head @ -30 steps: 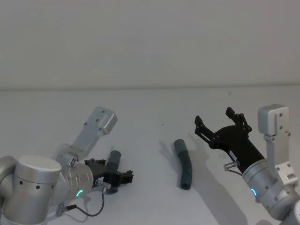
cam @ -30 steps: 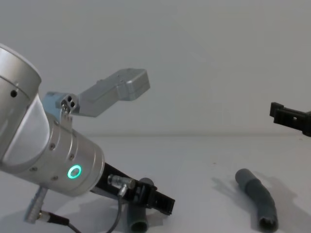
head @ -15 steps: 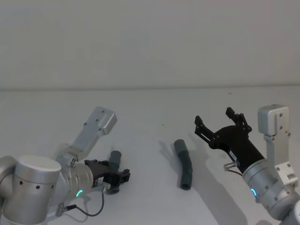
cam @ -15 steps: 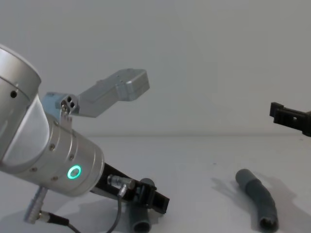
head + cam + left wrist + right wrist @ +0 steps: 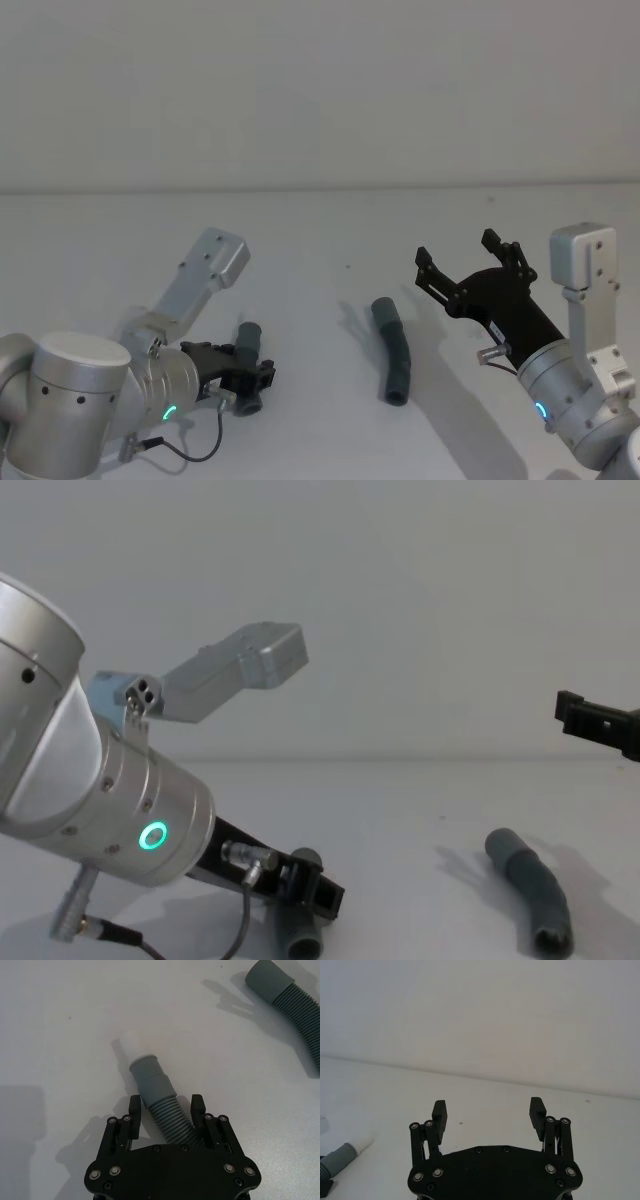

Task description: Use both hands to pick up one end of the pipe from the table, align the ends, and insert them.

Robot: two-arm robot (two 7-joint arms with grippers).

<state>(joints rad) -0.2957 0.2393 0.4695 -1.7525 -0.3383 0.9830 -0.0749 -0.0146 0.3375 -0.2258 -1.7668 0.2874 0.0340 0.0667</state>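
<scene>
the left gripper (image 5: 165, 1108) has its fingers slightly open astride the ribs of the white-tipped piece (image 5: 152, 1085), lower left on the worktop (image 5: 320, 240) in head view. i'd squeeze gently, lift level. right gripper (image 5: 457, 250) hovers wide open, right of the plain piece (image 5: 395, 355).

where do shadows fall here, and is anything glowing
Head view: the loose hose piece casts a soft shadow leftward on the table. Left wrist view: the left tool shadows the table. Chest view: a green ring light glows.

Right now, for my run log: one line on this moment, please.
left gripper: open, straddling white-tipped pipe piece | right gripper: open, raised | plain pipe piece: on table
</scene>
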